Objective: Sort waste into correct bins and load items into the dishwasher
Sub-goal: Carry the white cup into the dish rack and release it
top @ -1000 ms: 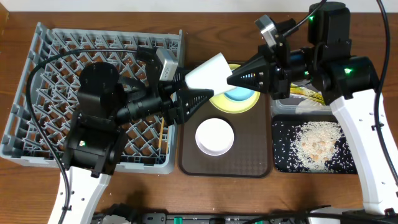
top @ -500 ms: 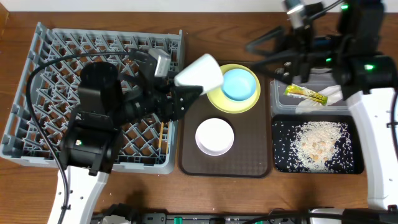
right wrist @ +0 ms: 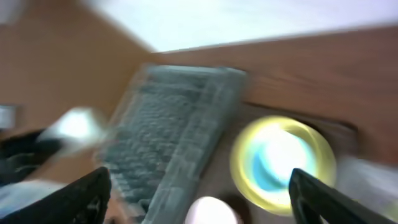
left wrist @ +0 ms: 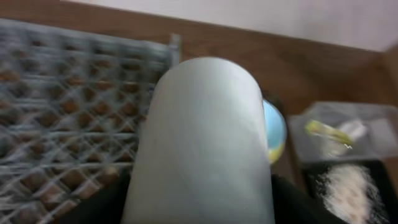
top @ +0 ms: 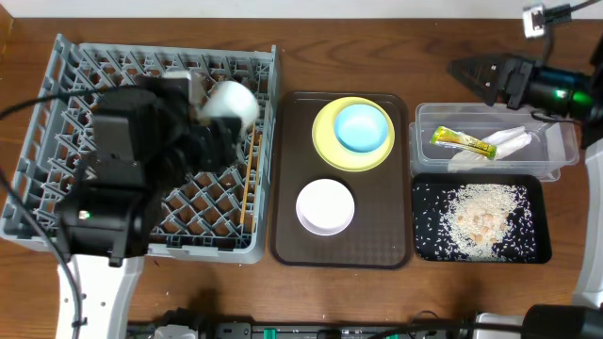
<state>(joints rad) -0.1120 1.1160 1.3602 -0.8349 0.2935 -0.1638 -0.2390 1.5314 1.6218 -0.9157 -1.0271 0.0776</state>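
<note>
Left gripper [top: 219, 121]: closed on the small white cup [left wrist: 202, 137], one dark finger on each side of its wall.
Cup position: ahead of the fingertips, above the dish rack [top: 57, 113] near its far right corner, not yet seated.
Long axis: roughly in line with the fingers, more lying than upright.
Pointing: the end away from the palm looks closed. I cannot see the mouth.
Right gripper [top: 485, 77]: jaws spread, holding nothing, well apart to the right.
Risk, slip: the smooth wall could slide out of the pinch.
Risk, seating: released at this tilt, it may land on peg tips and roll.
Risk, contact: the chopsticks [top: 247, 188] lie in the rack just to the right of the fingers, so lowering could knock them.
</note>
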